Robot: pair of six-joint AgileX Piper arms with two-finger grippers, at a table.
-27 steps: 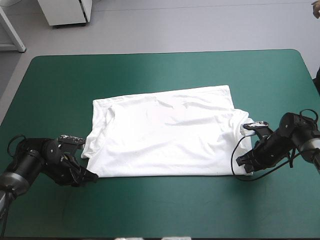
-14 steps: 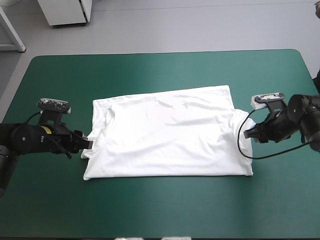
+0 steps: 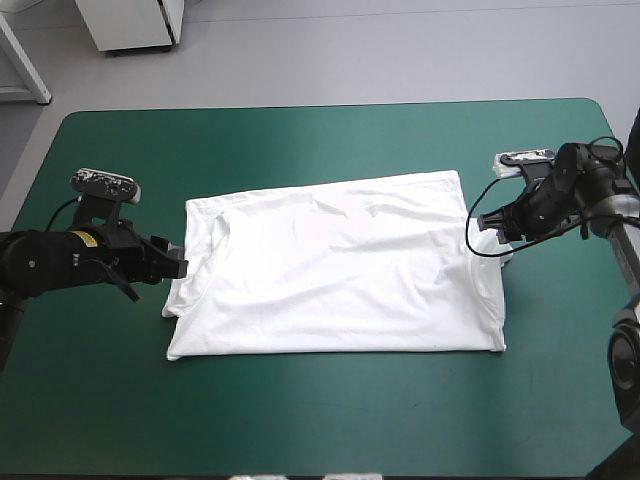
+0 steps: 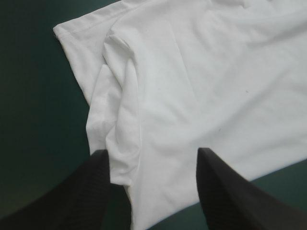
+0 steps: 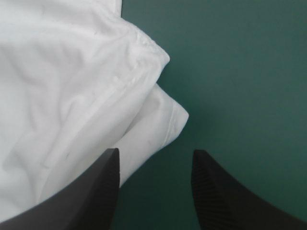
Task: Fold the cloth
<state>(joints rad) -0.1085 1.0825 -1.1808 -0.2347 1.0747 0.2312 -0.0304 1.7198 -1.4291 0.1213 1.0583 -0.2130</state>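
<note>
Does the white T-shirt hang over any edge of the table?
No, the T-shirt lies in the middle of the table, with teal-green cover showing on every side of it.

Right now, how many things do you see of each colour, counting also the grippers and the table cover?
White: 1, the T-shirt
Black: 2, the left gripper and the right gripper
Teal-green: 1, the table cover
Total: 4

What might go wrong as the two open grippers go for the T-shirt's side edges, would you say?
The left gripper is open over a bunched sleeve fold of the T-shirt; it may pinch only some layers, undoing the fold. The right gripper is open at a small sleeve tip beside bare teal-green cover; it may catch just that tip or miss.
</note>
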